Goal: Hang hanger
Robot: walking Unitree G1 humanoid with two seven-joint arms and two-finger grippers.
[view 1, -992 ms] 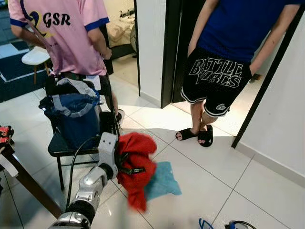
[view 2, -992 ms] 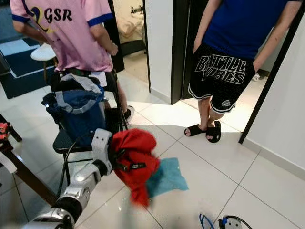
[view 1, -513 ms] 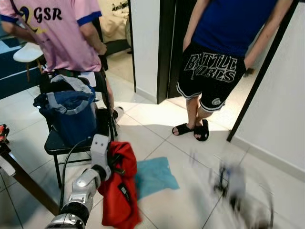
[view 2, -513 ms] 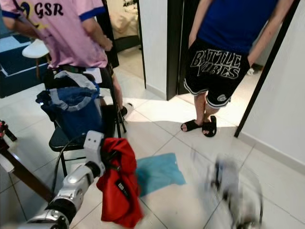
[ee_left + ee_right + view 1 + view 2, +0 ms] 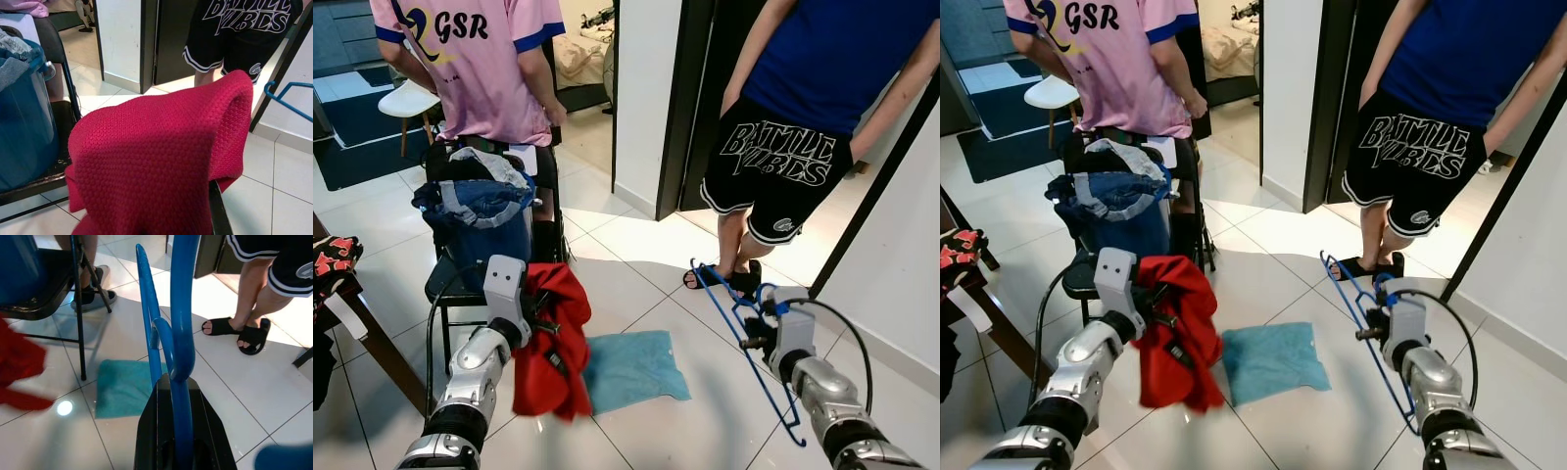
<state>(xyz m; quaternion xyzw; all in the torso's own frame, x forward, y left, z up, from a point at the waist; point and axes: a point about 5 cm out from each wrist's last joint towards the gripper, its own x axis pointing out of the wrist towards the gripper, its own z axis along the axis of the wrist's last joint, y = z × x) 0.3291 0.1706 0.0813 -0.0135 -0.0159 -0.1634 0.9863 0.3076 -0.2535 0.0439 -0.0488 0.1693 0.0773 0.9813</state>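
A red knitted garment (image 5: pixel 553 343) hangs from my left gripper (image 5: pixel 534 319), which is shut on its upper edge in front of the chair. The left wrist view has the same red garment (image 5: pixel 156 147) draped over the fingers. My right gripper (image 5: pixel 756 338) is raised on the right, shut on a blue plastic hanger (image 5: pixel 179 308). The hanger slants from near the sandalled feet down towards the floor, one corner lowest. In the right wrist view the black fingers (image 5: pixel 146 431) clamp the hanger's bar. The two grippers are about a floor tile apart.
A blue cloth (image 5: pixel 634 365) lies on the white tiles between my arms. A black folding chair (image 5: pixel 438 284) carries a blue laundry basket (image 5: pixel 475 220). A person in a pink shirt (image 5: pixel 475 59) stands behind it, a person in black shorts (image 5: pixel 783 147) by the dark door frame (image 5: pixel 690 98). A wooden table (image 5: pixel 372 343) is at left.
My right arm has come up into view holding the blue hanger and is no longer blurred. The red garment has swung down and hangs straighter. The camera has shifted slightly.
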